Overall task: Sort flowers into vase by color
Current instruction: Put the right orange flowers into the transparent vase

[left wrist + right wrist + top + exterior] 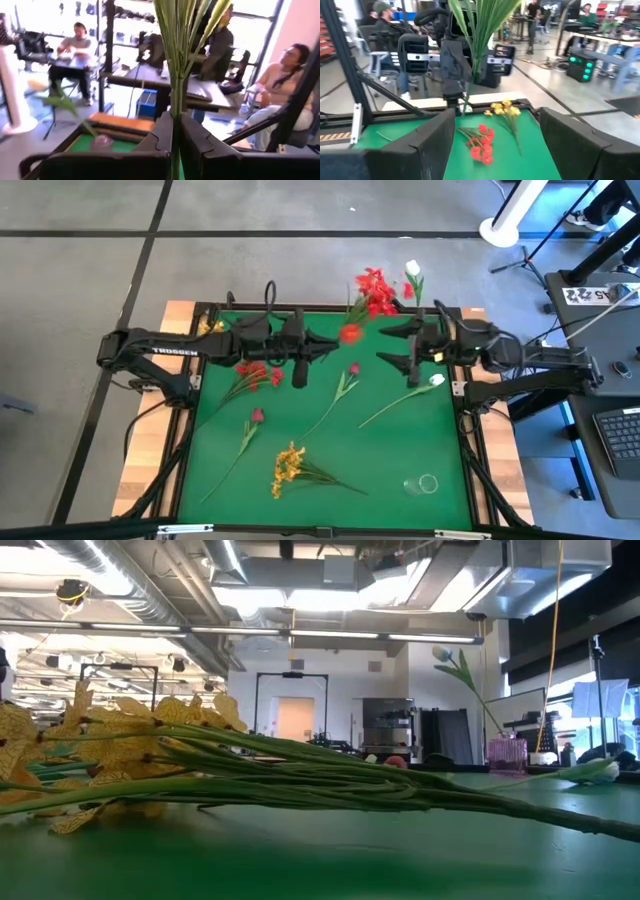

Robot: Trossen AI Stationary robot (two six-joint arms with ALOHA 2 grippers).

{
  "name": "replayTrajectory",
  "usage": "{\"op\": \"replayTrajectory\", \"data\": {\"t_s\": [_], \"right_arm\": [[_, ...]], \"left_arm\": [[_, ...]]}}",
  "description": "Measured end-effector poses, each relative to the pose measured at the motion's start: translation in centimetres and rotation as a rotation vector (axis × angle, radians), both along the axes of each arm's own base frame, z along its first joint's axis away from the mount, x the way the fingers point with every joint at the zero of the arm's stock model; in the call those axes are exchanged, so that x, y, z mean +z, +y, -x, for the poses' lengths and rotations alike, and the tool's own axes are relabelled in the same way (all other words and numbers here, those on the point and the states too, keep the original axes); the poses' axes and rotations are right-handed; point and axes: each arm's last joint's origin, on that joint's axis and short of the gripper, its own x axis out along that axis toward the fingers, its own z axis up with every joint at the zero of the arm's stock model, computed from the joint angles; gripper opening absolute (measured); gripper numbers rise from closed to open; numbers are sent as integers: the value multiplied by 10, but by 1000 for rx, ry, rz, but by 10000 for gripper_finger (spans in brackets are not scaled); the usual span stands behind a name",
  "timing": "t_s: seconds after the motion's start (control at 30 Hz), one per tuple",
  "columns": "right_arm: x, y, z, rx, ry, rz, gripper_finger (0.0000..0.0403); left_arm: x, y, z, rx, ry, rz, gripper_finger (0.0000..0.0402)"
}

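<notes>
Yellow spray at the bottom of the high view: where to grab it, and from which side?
Take the yellow spray by its green stems, just clear of the flower heads, coming straight down. It lies flat on the mat with the stems bunched and trailing right, so jaws set across them should catch the bundle.

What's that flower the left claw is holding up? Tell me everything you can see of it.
It is a red artificial flower, plastic-looking, on a long thin green stem with narrow, blade-like green leaves fanning out above the grip. The left claw is shut on the stem low down and holds it upright, lifted near the far edge of the green table mat. The red head looks blurred from above. Only the claw can be seen touching it.
</notes>
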Motion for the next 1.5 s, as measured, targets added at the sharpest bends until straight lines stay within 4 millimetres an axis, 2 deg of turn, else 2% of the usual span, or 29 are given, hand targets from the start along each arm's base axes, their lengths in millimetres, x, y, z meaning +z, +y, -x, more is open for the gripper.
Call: {"op": "replayTrajectory", "data": {"t_s": [0.27,0.53,0.63,0.8,1.1,1.27,1.4,1.5], "right_arm": [[0,1,-39,57,-141,10,286],[-1,1,-60,85,-255,18,285],[-1,2,-64,115,-275,4,274],[-2,2,-66,124,-282,-13,213],[-2,2,-66,133,-278,-27,18],[-3,2,-65,128,-259,-29,9],[-4,1,-58,104,-212,-32,5],[2,1,-44,60,-192,-13,3]], "left_arm": [[-1,-18,-4,-54,-7,-3,7],[-1,-25,-4,-68,-7,-3,7],[-1,-25,-4,-68,-7,-3,7],[-2,-25,-4,-68,-3,-2,7],[-3,-25,-4,-63,3,26,8],[-4,-25,-4,-61,12,35,15],[-2,-24,1,-46,43,36,47],[0,-25,7,-43,62,37,74]]}}
